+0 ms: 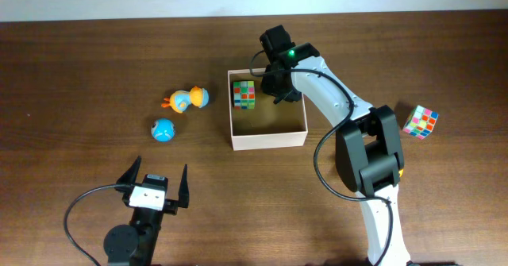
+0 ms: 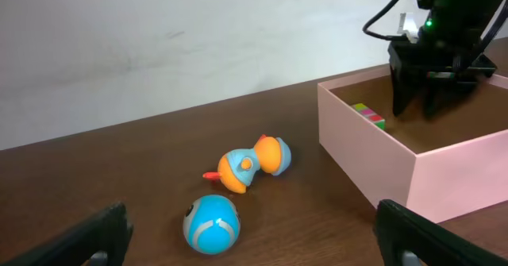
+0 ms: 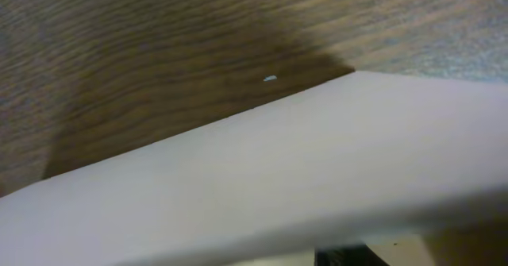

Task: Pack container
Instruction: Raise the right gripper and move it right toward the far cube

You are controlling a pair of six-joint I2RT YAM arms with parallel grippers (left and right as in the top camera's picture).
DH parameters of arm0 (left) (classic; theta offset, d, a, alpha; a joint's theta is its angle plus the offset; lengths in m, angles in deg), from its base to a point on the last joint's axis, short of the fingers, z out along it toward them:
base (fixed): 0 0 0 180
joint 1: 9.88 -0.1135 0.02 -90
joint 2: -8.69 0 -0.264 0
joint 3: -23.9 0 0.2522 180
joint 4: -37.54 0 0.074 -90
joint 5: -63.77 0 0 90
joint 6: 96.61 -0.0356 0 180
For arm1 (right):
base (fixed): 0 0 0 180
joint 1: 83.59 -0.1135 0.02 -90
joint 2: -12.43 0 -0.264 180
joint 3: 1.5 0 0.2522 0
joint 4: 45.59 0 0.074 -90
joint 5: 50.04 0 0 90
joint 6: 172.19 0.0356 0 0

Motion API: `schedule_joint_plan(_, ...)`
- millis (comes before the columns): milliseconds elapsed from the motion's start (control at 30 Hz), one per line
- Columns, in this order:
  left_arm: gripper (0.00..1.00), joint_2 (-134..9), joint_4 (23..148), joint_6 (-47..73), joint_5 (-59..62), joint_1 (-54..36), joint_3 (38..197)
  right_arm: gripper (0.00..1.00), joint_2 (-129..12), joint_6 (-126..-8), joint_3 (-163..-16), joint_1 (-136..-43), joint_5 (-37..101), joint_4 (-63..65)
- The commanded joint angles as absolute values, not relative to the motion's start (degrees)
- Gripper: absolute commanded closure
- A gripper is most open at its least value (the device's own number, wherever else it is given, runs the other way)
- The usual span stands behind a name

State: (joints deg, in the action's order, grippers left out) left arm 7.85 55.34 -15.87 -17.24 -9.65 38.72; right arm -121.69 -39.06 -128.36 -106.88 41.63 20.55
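Now right claw (image 1: pixel 279 90) down inside container (image 1: pixel 268 140), can't tell grip; left claw (image 1: pixel 161 165) gaping.

So the table (image 1: pixel 71 52) was dark wood; the container (image 1: pixel 268 140) sat near the middle with a multicoloured cube (image 1: pixel 244 94) tucked in its back left corner; the right gripper (image 1: pixel 279 90) hung over the back right part of it; the left gripper (image 1: pixel 161 169) sat well apart down front, fingers spread wide; an orange-and-blue toy (image 1: pixel 187 99) and a blue ball (image 1: pixel 163 129) lay left of the box; a second cube (image 1: pixel 421 121) lay off to the right.
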Motion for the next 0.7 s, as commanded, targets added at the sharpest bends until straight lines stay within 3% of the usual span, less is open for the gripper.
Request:
schedule_joint_plan(0, 0.01, 8.40, 55.34, -16.59, -17.45, -9.96, 38.31, 0.62, -122.74, -34.45, -129.06, -106.33, 43.00, 21.27)
schedule_joint_plan(400, 0.01, 8.40, 55.34, -16.59, -17.45, -9.96, 38.31, 0.62, -122.74, -26.43, -129.06, -106.33, 41.82, 22.32)
schedule_joint_plan(667, 0.01, 8.40, 55.34, -16.59, -17.43, -9.96, 38.31, 0.62, -122.74, -27.74, -129.08, -106.35, 41.69, 22.13)
